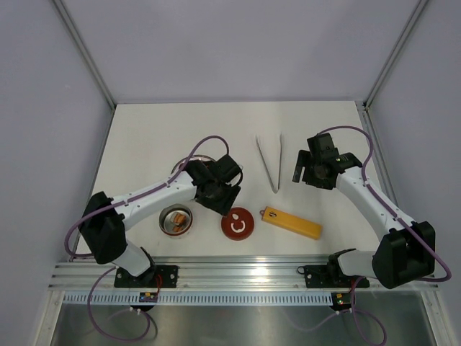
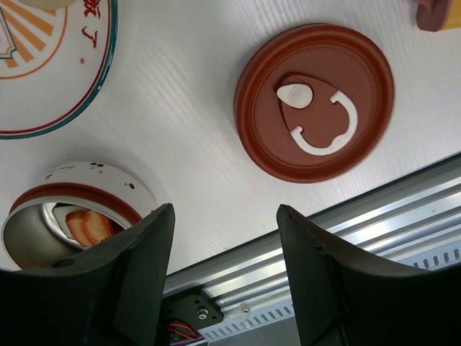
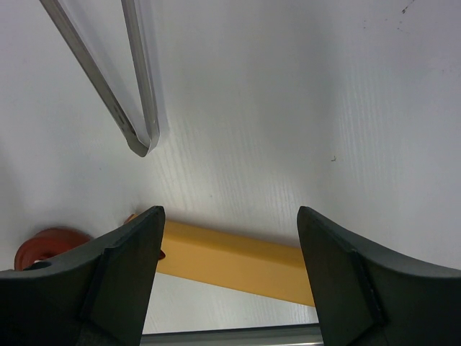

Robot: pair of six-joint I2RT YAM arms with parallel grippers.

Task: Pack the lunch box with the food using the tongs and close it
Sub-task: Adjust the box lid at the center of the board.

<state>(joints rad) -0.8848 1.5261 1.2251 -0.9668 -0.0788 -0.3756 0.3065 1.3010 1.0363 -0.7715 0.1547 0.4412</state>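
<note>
Gaping empty, left end effector [image 2: 225, 216] hangs near the lid [image 2: 315, 102], right end effector [image 3: 229, 216] near the tongs [image 3: 144, 79].

You see the lunch box [image 1: 162, 220] open near the front edge, with orange and brown food [image 1: 175, 220] inside; its red lid [image 1: 238, 225] lies flat to the right of it, near the yellow bar [image 1: 292, 223]; the tongs [image 1: 271, 163] lie farther back, joined end nearest the rail; the left gripper [image 1: 222, 196] hangs above and between box and lid; the right gripper [image 1: 302, 171] sits just right of the tongs.

White arms [image 1: 158, 193], black joints [image 1: 216, 184], purple cables [image 1: 209, 139]
</note>
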